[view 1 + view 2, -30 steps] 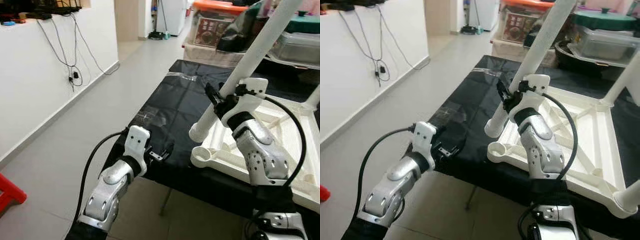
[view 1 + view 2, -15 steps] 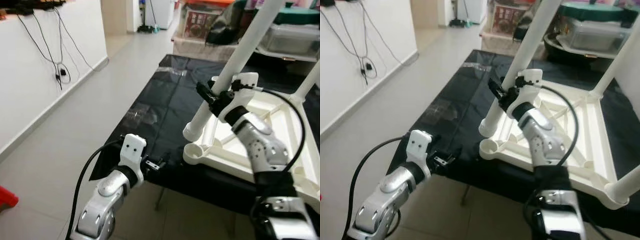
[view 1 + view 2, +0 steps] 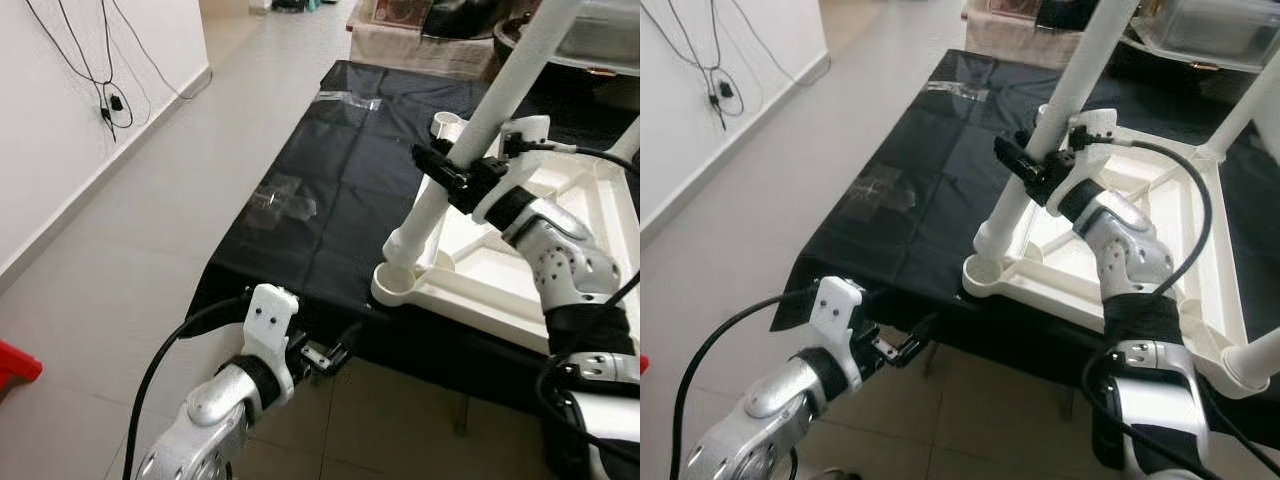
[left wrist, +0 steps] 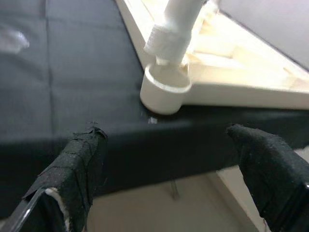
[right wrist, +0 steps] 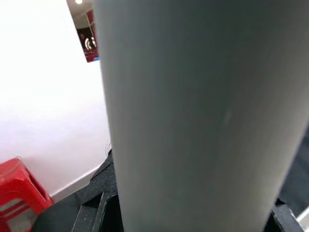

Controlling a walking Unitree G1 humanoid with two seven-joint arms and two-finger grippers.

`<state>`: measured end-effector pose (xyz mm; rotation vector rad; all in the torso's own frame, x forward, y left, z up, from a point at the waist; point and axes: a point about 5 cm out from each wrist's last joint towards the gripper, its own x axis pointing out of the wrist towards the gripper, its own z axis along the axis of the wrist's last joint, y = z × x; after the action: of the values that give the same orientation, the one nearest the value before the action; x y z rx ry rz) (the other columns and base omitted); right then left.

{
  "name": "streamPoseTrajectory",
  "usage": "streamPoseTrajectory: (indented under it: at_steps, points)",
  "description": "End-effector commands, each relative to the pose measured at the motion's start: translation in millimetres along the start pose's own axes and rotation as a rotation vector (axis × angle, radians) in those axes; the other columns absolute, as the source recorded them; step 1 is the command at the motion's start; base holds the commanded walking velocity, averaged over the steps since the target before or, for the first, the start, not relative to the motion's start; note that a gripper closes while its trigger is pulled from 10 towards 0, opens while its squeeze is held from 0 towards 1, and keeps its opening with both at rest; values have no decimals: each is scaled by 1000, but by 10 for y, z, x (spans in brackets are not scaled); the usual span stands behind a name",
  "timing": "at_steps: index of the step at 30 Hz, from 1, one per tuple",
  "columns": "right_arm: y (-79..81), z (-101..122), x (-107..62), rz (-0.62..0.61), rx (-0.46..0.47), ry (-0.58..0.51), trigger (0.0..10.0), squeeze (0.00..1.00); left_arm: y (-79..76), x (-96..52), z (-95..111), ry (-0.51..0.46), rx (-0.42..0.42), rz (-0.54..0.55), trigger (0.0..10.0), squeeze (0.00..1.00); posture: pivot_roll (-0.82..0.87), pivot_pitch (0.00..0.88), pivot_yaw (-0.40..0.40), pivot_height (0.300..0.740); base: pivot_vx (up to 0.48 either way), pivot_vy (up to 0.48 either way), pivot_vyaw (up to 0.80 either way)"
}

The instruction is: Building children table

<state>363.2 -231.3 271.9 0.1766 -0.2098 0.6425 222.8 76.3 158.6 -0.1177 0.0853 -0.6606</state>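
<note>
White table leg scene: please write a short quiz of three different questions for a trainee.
1. True or false: the right gripper is shut on the white leg.
2. The leg's lower end is: A) lying flat on the black cloth, B) at the corner socket of the upturned white tabletop.
3. What are the left gripper's fingers holding?

Key: 1 true; 2 B; 3 nothing, they are open.

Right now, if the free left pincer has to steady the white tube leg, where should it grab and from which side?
Probably low on the white plastic tube leg, just above the round corner socket of the upturned white table frame. Come from the robot's left, over the black cloth: the right pincer already clamps mid-shaft, and the open left pincer sits below that edge.
</note>
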Motion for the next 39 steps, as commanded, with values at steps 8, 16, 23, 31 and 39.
streamPoseTrajectory:
  at_steps: [8, 16, 23, 31, 39]
  points:
    - [33, -40, -67, 125, 156, -7, 10000, 0, -37, -90, -9, 46, -23, -14, 10000, 0, 208, 257, -59, 740, 0, 0, 0]
    - [95, -41, -25, 181, 167, -3, 10000, 0, -43, -105, -4, 55, -25, -14, 10000, 0, 210, 256, -59, 740, 0, 0, 0]
    - [162, -110, -12, 266, 183, 46, 10000, 0, -50, -115, 13, 66, -26, -13, 10000, 0, 208, 255, -62, 740, 0, 0, 0]
    - [221, -209, -49, 333, 152, 141, 10000, 0, -53, -110, 14, 74, -24, -14, 10000, 0, 206, 255, -61, 740, 0, 0, 0]
    - [241, -197, 11, 342, -45, 221, 10000, 0, -56, -102, 15, 75, -23, -11, 10000, 0, 204, 252, -64, 740, 0, 0, 0]
